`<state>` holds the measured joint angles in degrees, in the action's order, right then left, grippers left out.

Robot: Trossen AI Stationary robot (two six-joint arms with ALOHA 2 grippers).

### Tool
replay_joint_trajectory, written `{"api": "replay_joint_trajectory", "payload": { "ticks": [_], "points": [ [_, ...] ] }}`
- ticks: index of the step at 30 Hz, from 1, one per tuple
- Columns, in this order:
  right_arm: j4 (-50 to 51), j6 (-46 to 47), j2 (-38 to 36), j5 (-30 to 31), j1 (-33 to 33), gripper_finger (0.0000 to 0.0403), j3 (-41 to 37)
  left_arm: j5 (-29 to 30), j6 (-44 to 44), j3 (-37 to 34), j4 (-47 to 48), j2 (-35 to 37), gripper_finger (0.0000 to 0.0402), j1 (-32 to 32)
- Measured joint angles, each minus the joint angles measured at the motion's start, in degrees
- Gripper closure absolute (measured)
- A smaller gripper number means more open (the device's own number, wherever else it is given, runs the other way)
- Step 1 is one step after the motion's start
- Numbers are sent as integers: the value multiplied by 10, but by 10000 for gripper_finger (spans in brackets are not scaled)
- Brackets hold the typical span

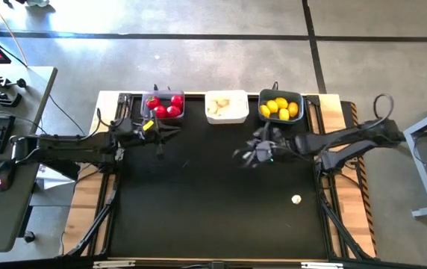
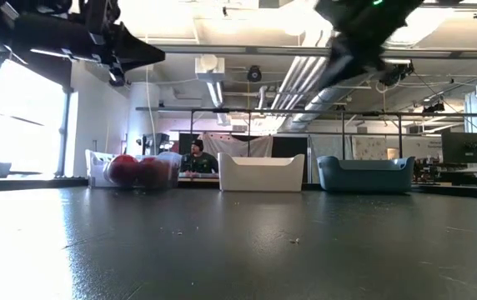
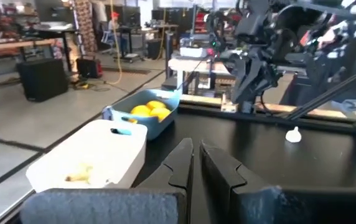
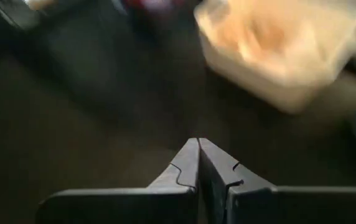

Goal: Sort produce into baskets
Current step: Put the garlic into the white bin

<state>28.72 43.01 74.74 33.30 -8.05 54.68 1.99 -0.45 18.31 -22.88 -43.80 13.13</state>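
Lone garlic bulb (image 1: pixel 296 199) on the black table (image 1: pixel 213 217), well apart from closed, empty right gripper (image 1: pixel 252 155) and left gripper (image 1: pixel 160 133)

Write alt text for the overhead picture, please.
Three small plastic tubs line the black table's far edge: clear with red tomatoes, white with garlic, teal with lemons. One garlic bulb lies loose; both dark grippers, left and right, hover shut.

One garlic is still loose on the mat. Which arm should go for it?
Right, probably. The small whitish garlic bulb lies on the right half of the mat, nearer the right hand, which is shut and empty. The left hand sits by the tomatoes.
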Motion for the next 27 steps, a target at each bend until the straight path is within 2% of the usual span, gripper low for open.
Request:
{"api": "replay_joint_trajectory", "payload": {
  "ticks": [3, 6, 11, 15, 18, 27],
  "points": [
    [164, 132, -18, -40, -42, 403, 31, -11, -1, 0, -42, -32, 387, 0],
    [290, 219, -18, -140, -81, 403, 54, -16, -4, 0, -72, -56, 387, 0],
    [343, 295, -16, -325, -126, 403, 62, -16, -4, 0, -99, -82, 387, 0],
    [343, 307, -2, -369, -157, 400, 62, -17, -4, 0, -119, -96, 387, 4],
    [357, 306, 21, -385, -172, 380, 62, -17, -4, 0, -139, -106, 387, 11],
    [453, 301, 118, -436, -192, 236, 62, -30, -21, 0, -144, -118, 387, 30]
  ]
}}
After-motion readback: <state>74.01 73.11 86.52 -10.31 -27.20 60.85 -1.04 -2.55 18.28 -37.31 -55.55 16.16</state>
